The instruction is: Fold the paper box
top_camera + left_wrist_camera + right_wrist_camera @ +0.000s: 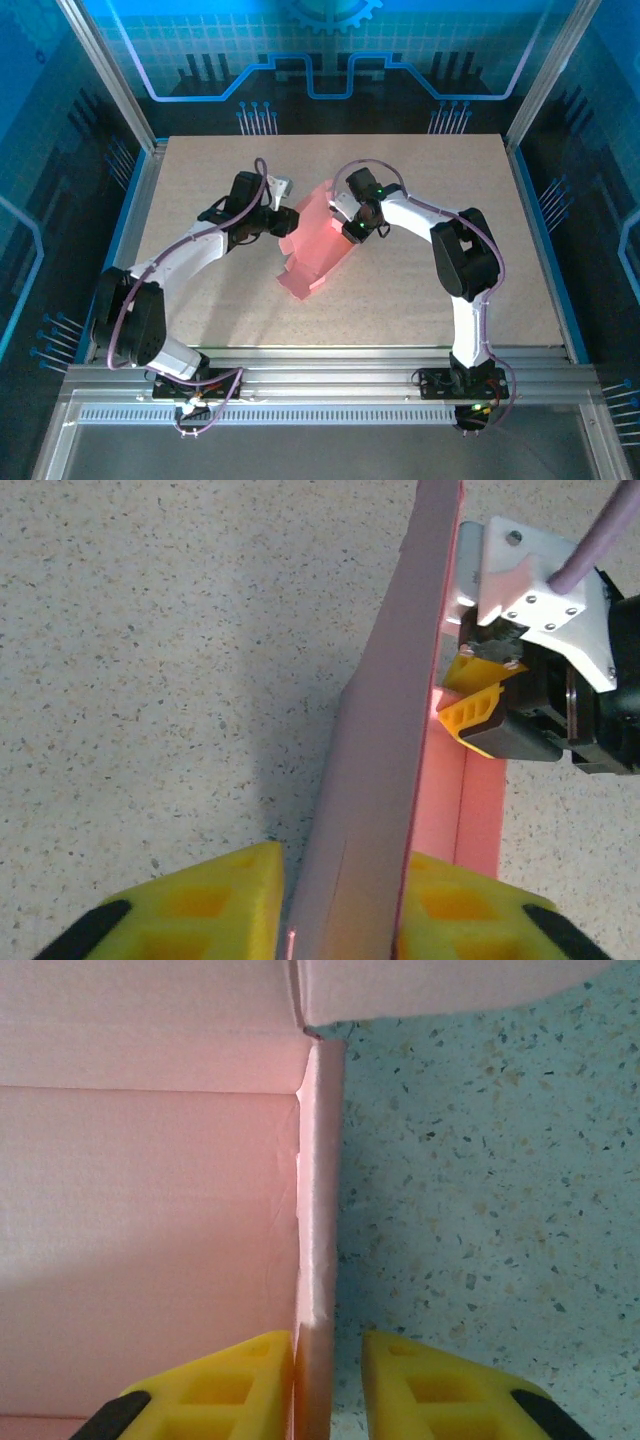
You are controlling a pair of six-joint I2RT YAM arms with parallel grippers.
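My paper box (315,250) is thin pink card, matt, with a faint ribbed grain on its inner face and soft, slightly ragged creases. Under the paper box, the table (430,300) is a beige speckled top, smooth and dull. The 2 fingers (200,910) either side of the paper box wall are yellow moulded plastic with a satin sheen. Behind that wall, a white bracket (540,600) looks smooth and painted, with 5 small shiny screws.
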